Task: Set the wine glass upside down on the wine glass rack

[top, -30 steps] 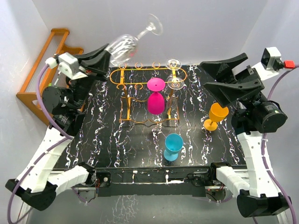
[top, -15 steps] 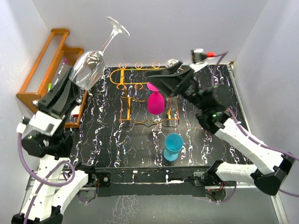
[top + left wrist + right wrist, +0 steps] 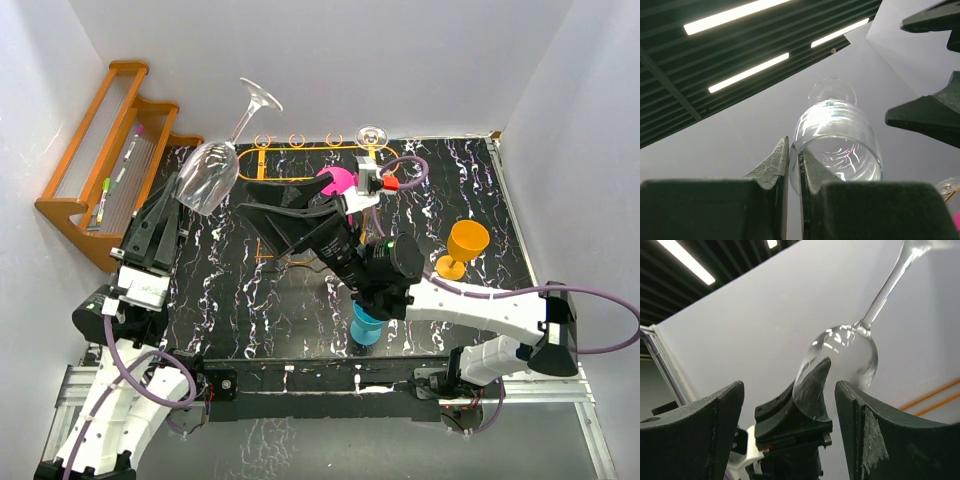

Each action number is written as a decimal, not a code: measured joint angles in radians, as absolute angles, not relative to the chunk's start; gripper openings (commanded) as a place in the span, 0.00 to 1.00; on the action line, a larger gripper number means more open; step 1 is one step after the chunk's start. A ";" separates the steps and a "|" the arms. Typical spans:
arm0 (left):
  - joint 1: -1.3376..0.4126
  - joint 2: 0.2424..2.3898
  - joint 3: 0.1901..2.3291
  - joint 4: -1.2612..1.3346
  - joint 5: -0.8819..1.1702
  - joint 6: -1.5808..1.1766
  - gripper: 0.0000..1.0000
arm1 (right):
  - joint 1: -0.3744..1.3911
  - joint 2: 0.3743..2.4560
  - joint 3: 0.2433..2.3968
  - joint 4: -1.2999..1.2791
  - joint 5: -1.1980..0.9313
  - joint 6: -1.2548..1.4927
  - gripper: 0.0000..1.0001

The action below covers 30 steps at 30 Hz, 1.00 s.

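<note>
Since a second ago, the right arm has been swung from the right side of the black marbled worktop (image 3: 230,300) across to its middle. The right hand (image 3: 256,224) is now pointed at the clear stemmed wine glass (image 3: 207,178). The left arm has been drawn back toward its base. The wine glass, earlier laid almost flat above the far left end of the orange-gold wire rack (image 3: 300,152), is now carried tilted, foot up and away.

- Left hand (image 3: 793,148): clenched on the wine glass, the thin bowl wall at the rim pinched between its two fingers.
- Right hand: fingers parted, nothing touched or held. The bowl is seen just ahead of them in the right wrist view.
- Wine glass: held aloft, just beyond the left hand's fingertips and off the rack, which lies past the right hand.

Handling, as judged:
- The wine glass is probably light and stiff, but brittle and slick.
- A pinch on the rim wall is likely a weak hold, prone to slip or chip.
- The stem, just above the bowl, would be the surer place for the right hand to take it.
- With the stem held there, the foot would be left free for the rack.
</note>
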<state>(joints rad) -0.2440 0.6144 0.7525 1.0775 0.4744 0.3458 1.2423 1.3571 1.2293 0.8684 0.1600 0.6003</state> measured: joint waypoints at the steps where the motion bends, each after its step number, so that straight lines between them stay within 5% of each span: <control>1: -0.244 0.606 0.743 1.078 0.475 0.352 0.00 | 1.250 1.365 1.229 0.907 0.178 0.579 0.76; 15: -0.244 0.567 0.684 1.126 0.505 0.387 0.00 | 1.256 1.493 1.308 1.057 0.372 0.440 0.76; 30: -0.244 0.544 0.660 1.126 0.547 0.406 0.00 | 1.185 1.499 1.315 1.066 0.389 0.507 0.46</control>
<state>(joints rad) -0.2440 0.5442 0.6598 1.1263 0.5468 0.4065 1.1847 1.4990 1.3148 1.0664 0.3885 0.5068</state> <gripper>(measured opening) 0.051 0.513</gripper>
